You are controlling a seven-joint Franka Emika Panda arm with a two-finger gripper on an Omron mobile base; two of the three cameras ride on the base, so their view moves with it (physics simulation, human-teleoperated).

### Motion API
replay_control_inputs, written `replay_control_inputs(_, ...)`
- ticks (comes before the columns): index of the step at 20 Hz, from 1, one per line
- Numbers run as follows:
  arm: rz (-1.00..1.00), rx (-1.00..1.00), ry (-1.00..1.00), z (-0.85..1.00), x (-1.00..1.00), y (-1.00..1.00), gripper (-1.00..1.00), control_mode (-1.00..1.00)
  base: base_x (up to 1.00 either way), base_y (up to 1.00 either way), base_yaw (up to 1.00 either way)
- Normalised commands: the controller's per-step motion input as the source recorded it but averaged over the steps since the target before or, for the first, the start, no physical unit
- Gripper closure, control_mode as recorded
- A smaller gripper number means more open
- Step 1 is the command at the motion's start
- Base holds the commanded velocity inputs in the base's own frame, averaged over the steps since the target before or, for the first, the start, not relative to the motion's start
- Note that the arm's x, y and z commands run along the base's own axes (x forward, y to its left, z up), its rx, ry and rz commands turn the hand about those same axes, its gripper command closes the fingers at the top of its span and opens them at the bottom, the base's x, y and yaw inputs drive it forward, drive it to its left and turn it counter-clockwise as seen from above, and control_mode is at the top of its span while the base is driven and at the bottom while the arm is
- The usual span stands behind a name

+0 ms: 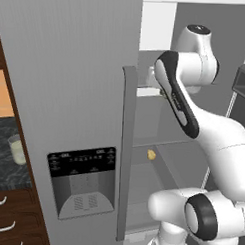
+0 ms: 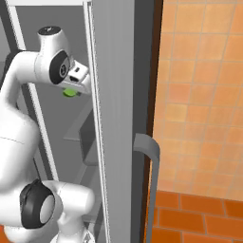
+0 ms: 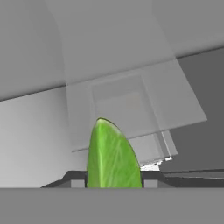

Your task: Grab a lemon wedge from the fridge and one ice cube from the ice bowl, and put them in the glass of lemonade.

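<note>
My arm reaches into the open right half of the grey fridge [image 1: 71,67]. In the hand view, a green wedge-shaped lemon wedge [image 3: 111,153] stands upright between my two dark fingertips, and my gripper [image 3: 113,181] is shut on it. From the right base view the lemon wedge [image 2: 70,92] shows as a green spot just under the white hand, at an upper shelf. The glass of lemonade [image 1: 16,150] stands on the dark counter left of the fridge. The ice cube and the ice bowl are out of view.
The shut left fridge door carries a black dispenser [image 1: 82,180] and a long bar handle [image 1: 126,144]. The open right door [image 2: 114,118] stands close beside my arm. A small yellow item [image 1: 151,154] lies on a lower fridge shelf. Wood drawers [image 1: 6,220] sit under the counter.
</note>
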Motion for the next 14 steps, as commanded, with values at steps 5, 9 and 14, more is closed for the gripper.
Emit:
replay_control_inputs(5, 0.00, 0.00, 0.00, -0.26, -1.00, 0.00, 1.00, -1.00, 0.00, 0.00, 0.00)
replay_control_inputs(9, 0.00, 0.00, 0.00, -0.58, -0.96, 0.00, 1.00, -1.00, 0.00, 0.00, 0.00)
replay_control_inputs(14, 0.01, 0.00, 0.00, -0.56, -0.81, 0.00, 1.00, -1.00, 0.00, 0.00, 0.00)
